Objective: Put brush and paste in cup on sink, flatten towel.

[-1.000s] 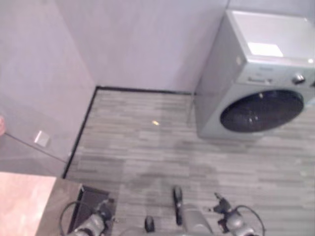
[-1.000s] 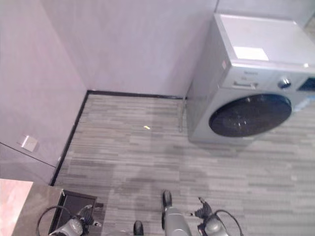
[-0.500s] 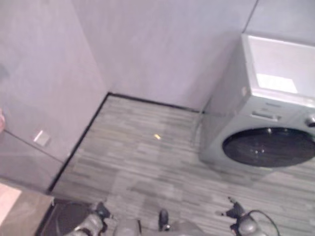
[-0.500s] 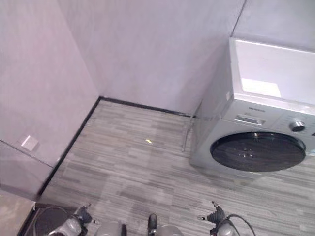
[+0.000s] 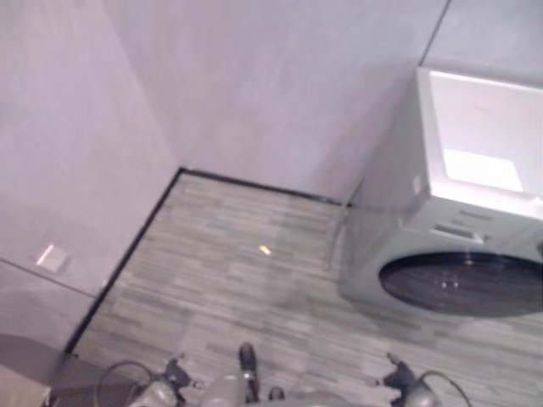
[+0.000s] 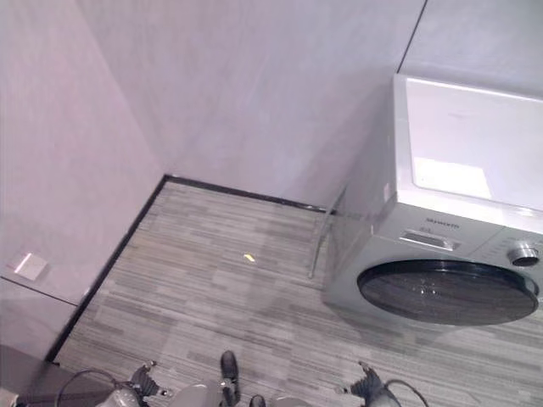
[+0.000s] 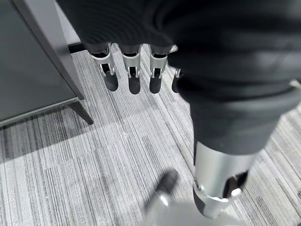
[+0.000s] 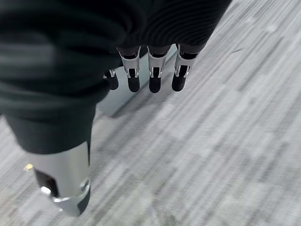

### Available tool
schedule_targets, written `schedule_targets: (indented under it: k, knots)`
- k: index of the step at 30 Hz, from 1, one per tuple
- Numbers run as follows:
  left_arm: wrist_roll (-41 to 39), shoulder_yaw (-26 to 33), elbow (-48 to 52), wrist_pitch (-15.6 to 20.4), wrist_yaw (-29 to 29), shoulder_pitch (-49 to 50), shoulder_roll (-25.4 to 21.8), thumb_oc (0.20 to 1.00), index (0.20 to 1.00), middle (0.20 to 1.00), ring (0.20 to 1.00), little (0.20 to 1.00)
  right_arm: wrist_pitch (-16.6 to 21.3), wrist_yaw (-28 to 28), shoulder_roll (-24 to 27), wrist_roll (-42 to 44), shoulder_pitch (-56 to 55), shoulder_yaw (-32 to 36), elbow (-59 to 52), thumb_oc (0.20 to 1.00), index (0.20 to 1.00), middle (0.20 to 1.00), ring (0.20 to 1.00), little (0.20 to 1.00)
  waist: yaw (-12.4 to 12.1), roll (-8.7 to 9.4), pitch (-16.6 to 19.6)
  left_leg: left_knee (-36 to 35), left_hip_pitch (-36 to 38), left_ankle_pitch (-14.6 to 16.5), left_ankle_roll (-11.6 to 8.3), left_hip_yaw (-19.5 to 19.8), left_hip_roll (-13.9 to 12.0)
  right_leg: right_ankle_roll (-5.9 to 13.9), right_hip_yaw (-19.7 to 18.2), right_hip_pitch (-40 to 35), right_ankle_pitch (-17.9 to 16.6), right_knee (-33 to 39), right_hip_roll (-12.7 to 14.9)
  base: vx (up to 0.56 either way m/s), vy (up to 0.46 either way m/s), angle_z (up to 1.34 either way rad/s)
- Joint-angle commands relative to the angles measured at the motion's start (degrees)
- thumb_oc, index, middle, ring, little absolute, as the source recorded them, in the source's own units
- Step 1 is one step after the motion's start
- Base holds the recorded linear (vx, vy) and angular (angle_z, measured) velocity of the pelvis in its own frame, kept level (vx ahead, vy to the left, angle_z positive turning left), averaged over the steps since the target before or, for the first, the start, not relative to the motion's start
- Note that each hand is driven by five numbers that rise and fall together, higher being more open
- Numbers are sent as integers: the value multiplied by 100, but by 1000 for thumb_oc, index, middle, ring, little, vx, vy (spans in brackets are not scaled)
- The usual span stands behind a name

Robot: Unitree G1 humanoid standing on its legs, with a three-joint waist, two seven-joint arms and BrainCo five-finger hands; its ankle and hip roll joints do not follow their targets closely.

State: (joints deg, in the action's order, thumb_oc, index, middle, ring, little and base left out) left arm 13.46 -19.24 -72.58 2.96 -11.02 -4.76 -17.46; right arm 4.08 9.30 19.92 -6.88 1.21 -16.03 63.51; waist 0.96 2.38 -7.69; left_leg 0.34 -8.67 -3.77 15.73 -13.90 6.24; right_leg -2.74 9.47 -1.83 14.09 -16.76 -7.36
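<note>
- Left hand [image 7: 141, 70] hangs over grey striped floor [image 7: 117, 155], fingers straight, holding nothing.
- Right hand [image 8: 150, 70] likewise, relaxed and empty.
- Silver front-loading washing machine [image 6: 441, 271] stands against the wall.

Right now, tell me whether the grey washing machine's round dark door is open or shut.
Shut. The round dark door lies flush in the front of the grey washing machine, with no gap showing.
</note>
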Motion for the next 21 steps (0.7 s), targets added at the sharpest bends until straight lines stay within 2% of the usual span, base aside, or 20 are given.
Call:
schedule_targets:
  k: [1,2,3,6,7,8,9,10,11,14,17,21]
  knots:
    - [171,20,-85,63,-44,-231,-32,1000,1000,1000,1000,1000,86,27,135,-227,-163,-75,-296,1000,1000,1000,1000,1000,102,74,216,240,369,812,-1112,71,-21,946,10,475,-1029,-1277,1275,183,322,-16]
    - [177,-28,-41,57,-15,-229,-22,1000,1000,1000,1000,1000,75,16,148,-259,-146,-90,-294,1000,1000,1000,1000,1000,140,77,134,153,526,832,-999,152,101,966,-31,721,-1420,-1939,1446,142,249,22]
    - [228,-114,27,53,-14,-268,-48,1000,1000,1000,1000,1000,83,15,127,-251,-119,-133,-357,1000,1000,1000,1000,1000,190,60,-12,64,753,901,-895,295,187,913,-148,1093,-1559,-2695,1513,144,251,58]
    - [228,-114,28,52,-13,-268,-48,1000,1000,1000,1000,1000,83,15,126,-251,-117,-133,-356,1000,1000,1000,1000,1000,196,68,-17,65,757,902,-892,299,198,916,-148,1095,-1549,-2712,1524,84,70,87]
    - [170,-178,-58,38,-18,-375,-55,1000,1000,1000,1000,1000,109,28,61,-148,-177,-208,-423,1000,1000,1000,1000,1000,182,-180,-121,98,933,871,-974,638,95,672,-482,1626,-728,-1461,1033,192,60,13]
    - [154,-187,-91,50,-32,-411,-40,1000,1000,1000,1000,1000,109,26,56,-129,-183,-231,-405,1000,1000,1000,1000,1000,172,-225,-136,219,884,889,-1001,751,78,675,-733,1637,-801,-731,929,227,39,18]
    - [167,-210,-99,62,-45,-470,-33,1000,1000,1000,1000,1000,109,19,64,-119,-194,-245,-410,1000,1000,1000,1000,1000,186,-246,-152,331,857,924,-1026,865,86,735,-1138,1617,-976,-174,777,106,-67,58]
    - [185,-203,-96,81,-53,-505,-46,1000,1000,1000,1000,1000,97,11,80,-150,-200,-274,-427,1000,1000,1000,1000,1000,184,-216,-141,383,838,956,-1049,926,101,792,-1390,1648,-1061,-71,718,221,-177,123]
    - [193,-205,-147,78,-39,-508,-60,1000,1000,1000,1000,1000,83,-15,20,-189,-276,-308,-410,1000,1000,1000,1000,1000,193,-125,-61,376,895,1015,-1086,1171,131,847,-1581,1472,-1053,21,617,323,-268,165]
    - [68,-61,-217,80,-60,-322,-22,1000,1000,1000,1000,1000,72,-58,-4,-253,-278,-348,-323,1000,1000,1000,1000,1000,120,-68,142,267,951,1020,-1160,1395,84,768,-1371,1082,-981,478,635,253,-242,171]
    - [-101,117,-260,74,-56,-210,-26,1000,1000,1000,1000,1000,91,-38,65,-245,-177,-327,-214,1000,1000,1000,1000,1000,-3,36,239,199,918,973,-1297,1595,-17,661,-1013,841,-878,746,644,241,-362,34]
    - [-130,187,-382,56,-72,-212,-80,1000,1000,1000,1000,1000,143,10,135,-110,-100,-231,-231,1000,1000,1000,1000,1000,3,216,293,-21,910,830,-1457,1808,-180,547,-476,626,-832,1018,659,143,-285,54]
